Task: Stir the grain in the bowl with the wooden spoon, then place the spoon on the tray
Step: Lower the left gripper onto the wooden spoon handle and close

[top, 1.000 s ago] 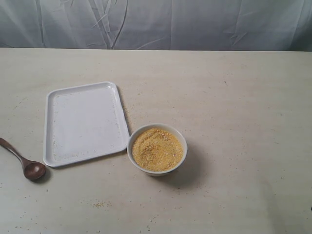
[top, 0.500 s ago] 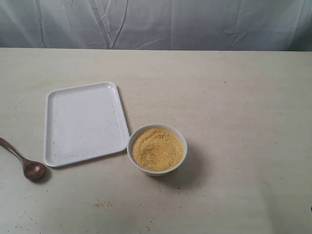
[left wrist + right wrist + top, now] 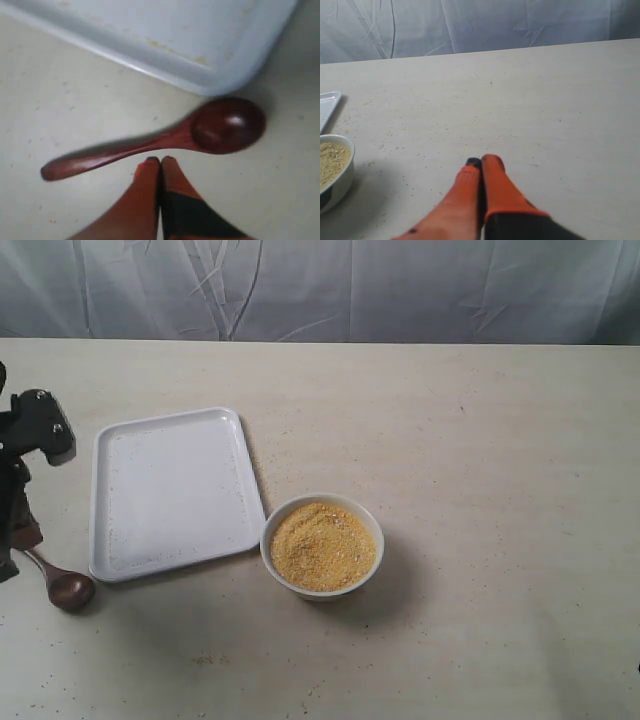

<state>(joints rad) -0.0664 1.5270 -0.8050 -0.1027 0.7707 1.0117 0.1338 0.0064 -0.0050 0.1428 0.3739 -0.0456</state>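
We're barely started: our left gripper (image 3: 160, 161), jaws pressed together, hovers over the wooden spoon (image 3: 165, 140) at the tray's (image 3: 170, 490) seven o'clock; stirring's all ahead.

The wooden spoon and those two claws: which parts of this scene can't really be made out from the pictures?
Wooden spoon: in the exterior view, its upper handle is hidden behind the left arm.
Left gripper: cut off by the exterior view's edge, fingertips visible there.
Right gripper: absent from the exterior view.
Bowl: cut off by the right wrist view's edge.
Tray: only a corner in the right wrist view.
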